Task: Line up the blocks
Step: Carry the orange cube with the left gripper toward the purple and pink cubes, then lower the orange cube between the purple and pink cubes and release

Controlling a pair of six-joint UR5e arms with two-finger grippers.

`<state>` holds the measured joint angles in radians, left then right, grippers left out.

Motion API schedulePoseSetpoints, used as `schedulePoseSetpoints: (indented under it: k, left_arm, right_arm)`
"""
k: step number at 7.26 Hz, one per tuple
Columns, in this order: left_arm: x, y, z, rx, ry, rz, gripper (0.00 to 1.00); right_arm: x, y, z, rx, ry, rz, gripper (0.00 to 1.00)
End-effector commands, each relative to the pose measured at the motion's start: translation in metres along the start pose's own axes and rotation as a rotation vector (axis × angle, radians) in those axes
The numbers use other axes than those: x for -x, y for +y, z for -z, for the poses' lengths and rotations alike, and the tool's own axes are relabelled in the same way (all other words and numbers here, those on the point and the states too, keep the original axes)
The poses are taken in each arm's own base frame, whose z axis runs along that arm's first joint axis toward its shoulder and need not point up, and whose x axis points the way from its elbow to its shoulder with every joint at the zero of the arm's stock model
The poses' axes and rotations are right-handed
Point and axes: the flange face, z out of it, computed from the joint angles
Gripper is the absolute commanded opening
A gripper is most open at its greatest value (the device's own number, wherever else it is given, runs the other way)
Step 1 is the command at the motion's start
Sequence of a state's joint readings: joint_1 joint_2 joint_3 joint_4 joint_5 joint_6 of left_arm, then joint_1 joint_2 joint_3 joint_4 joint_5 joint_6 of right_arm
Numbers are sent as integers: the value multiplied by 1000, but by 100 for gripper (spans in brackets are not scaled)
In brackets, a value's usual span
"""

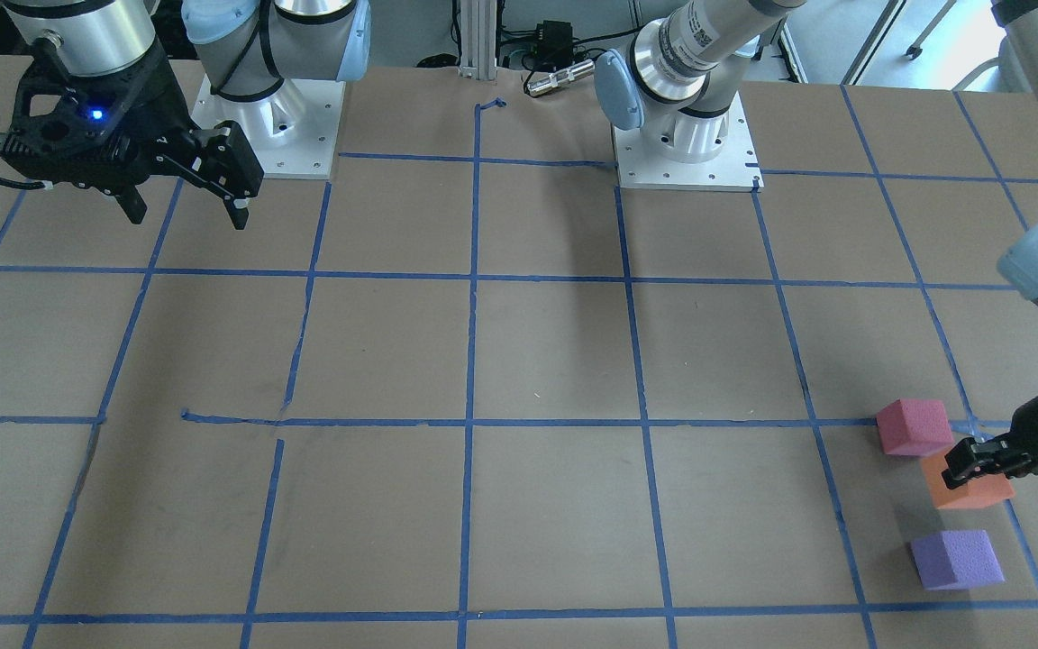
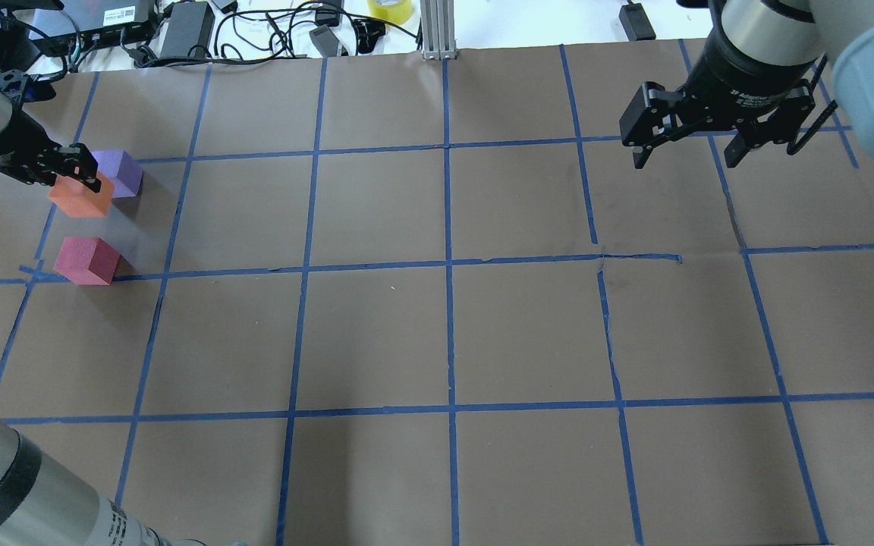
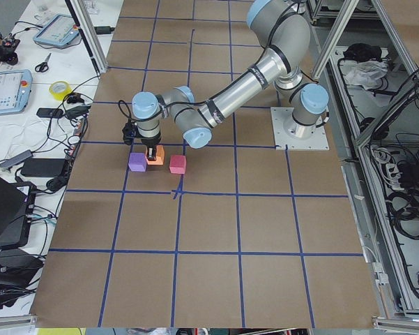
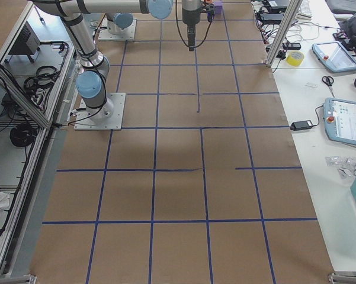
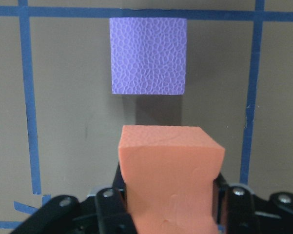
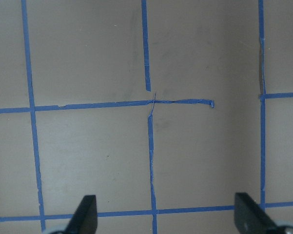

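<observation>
My left gripper (image 2: 77, 176) is shut on the orange block (image 2: 80, 199) at the table's far left; the wrist view shows the orange block (image 5: 169, 180) squeezed between the fingers. The purple block (image 2: 126, 172) lies just beyond it, apart from it; it also shows in the left wrist view (image 5: 148, 55). The pinkish-red block (image 2: 88, 260) lies nearer the robot, on a tape line. In the front-facing view the pinkish-red (image 1: 914, 426), orange (image 1: 978, 487) and purple (image 1: 956, 559) blocks stand in a rough row by the left gripper (image 1: 969, 460). My right gripper (image 2: 686, 155) is open and empty, high over the far right.
Brown paper with a blue tape grid (image 2: 448, 265) covers the table. Cables, power bricks and a yellow tape roll (image 2: 390, 9) lie beyond the far edge. The arm bases (image 1: 686, 149) are bolted on at the robot's side.
</observation>
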<state>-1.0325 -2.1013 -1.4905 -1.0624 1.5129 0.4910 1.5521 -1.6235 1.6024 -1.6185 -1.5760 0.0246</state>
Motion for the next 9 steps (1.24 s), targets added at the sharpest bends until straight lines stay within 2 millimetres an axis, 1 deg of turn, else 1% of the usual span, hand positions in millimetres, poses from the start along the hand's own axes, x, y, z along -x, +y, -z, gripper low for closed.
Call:
schedulePoseSetpoints:
  k: [1, 2, 5, 9]
  left_arm:
    - [5, -2, -11, -12, -7, 9, 0]
    - [6, -2, -22, -5, -2, 8, 0]
    - [2, 6, -49, -16, -9, -1, 0]
    - [0, 11, -56, -12, 4, 0, 0]
  right_arm:
    - [0, 1, 1, 11, 1, 0, 100]
    - [1, 1, 7, 9, 1, 2, 100]
    - [1, 2, 8, 20, 1, 4, 100]
    - [6, 4, 7, 27, 0, 70, 100]
